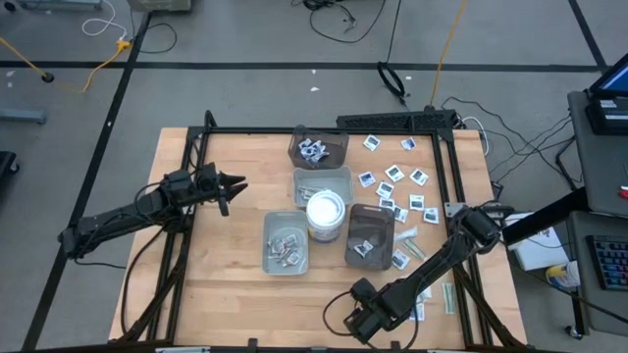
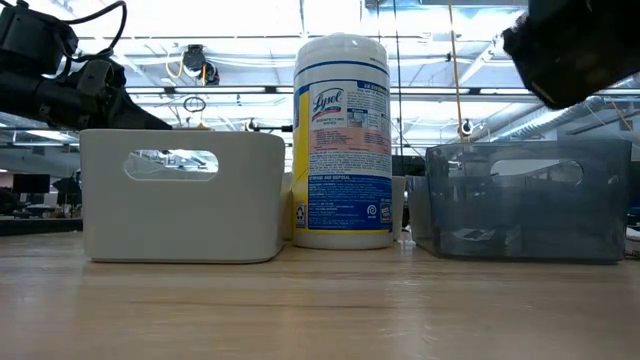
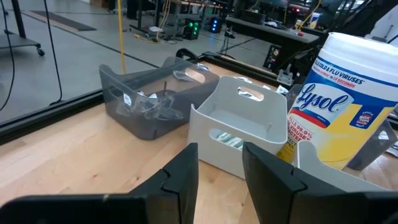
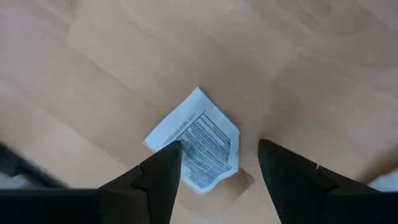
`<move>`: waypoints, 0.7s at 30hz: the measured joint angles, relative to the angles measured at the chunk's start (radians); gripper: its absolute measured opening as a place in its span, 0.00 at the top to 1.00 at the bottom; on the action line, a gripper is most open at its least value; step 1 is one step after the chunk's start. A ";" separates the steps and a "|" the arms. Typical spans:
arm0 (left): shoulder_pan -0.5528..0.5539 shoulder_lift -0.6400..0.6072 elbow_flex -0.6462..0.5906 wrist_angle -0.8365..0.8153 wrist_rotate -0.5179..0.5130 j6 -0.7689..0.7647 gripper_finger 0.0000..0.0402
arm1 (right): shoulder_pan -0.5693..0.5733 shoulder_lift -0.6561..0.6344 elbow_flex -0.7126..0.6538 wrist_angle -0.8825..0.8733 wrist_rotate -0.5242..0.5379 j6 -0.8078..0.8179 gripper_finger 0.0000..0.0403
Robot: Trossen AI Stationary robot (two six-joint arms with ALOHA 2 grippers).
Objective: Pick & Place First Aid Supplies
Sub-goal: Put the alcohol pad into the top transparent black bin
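Now, target: a square white packet [image 4: 196, 140] with dark print lies flat on the bare wooden counter [image 1: 226, 294] near its front edge, directly under the right end effector [image 4: 219, 163].
Right end effector: fingers half open, empty, straddling the packet's lower corner, not yet touching.
Left end effector [image 3: 219, 174]: half-parted, holding nothing, hovering over the counter's left side facing the trays.
Handling, as judged: very light, thin, flexible, probably slick; one edge appears slightly lifted.
Where to hold: pinch across opposite edges or at the raised corner; flat paper resists a straight-down pinch.
Risk: packet may slide or buckle.
Other supplies: loose packets [image 1: 397, 181] scattered at the right rear; some sit in trays [image 1: 285, 257].
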 joint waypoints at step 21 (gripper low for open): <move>0.000 0.000 0.000 0.000 0.000 0.000 0.68 | -0.004 0.010 -0.002 0.069 -0.036 0.005 0.99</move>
